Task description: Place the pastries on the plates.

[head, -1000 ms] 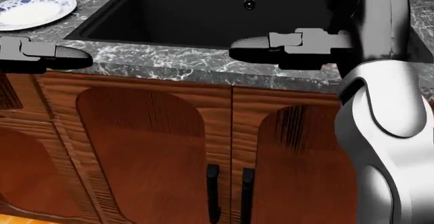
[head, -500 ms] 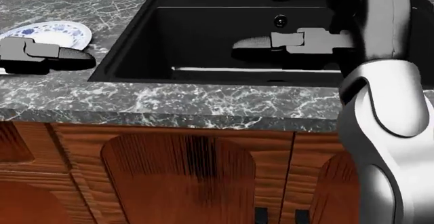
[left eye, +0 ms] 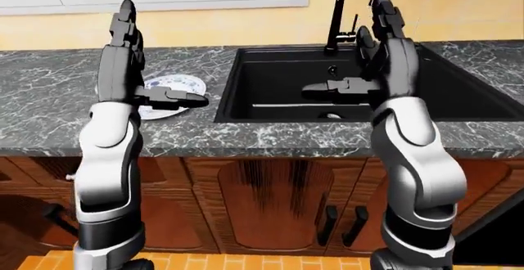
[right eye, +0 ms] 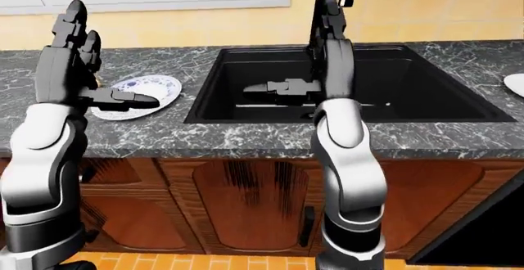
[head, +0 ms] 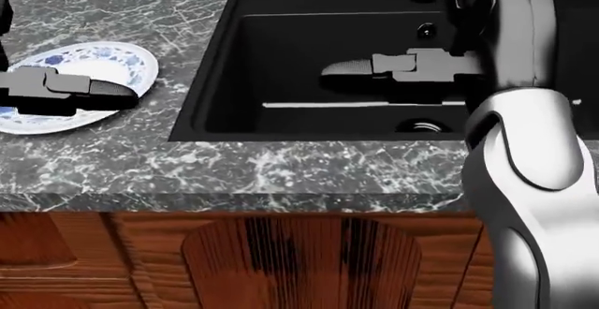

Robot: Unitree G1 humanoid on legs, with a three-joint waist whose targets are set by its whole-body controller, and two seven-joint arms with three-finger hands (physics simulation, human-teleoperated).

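Note:
No pastry shows in any view. A blue-and-white plate [head: 107, 62] lies on the dark marble counter [head: 281, 168], left of the black sink. The edge of a second white plate [right eye: 518, 83] shows at the far right of the right-eye view. My left hand [left eye: 123, 55] is raised upright and open, and its thumb [head: 70, 88] reaches out above the first plate. My right hand [left eye: 391, 49] is raised upright and open, and its thumb [head: 374, 67] is over the sink basin. Both hands are empty.
The black sink [head: 309, 49] is sunk into the counter, with a black faucet [left eye: 337, 12] behind it. Wooden cabinet doors [left eye: 278, 202] with black handles stand below. A dark opening [right eye: 483, 233] is at the lower right. A yellow wall and a white window frame rise behind.
The whole picture has shifted down: the camera has risen or tilted up. More of the counter, sink and plate shows and less of the cabinet. The hands hold the same pose.

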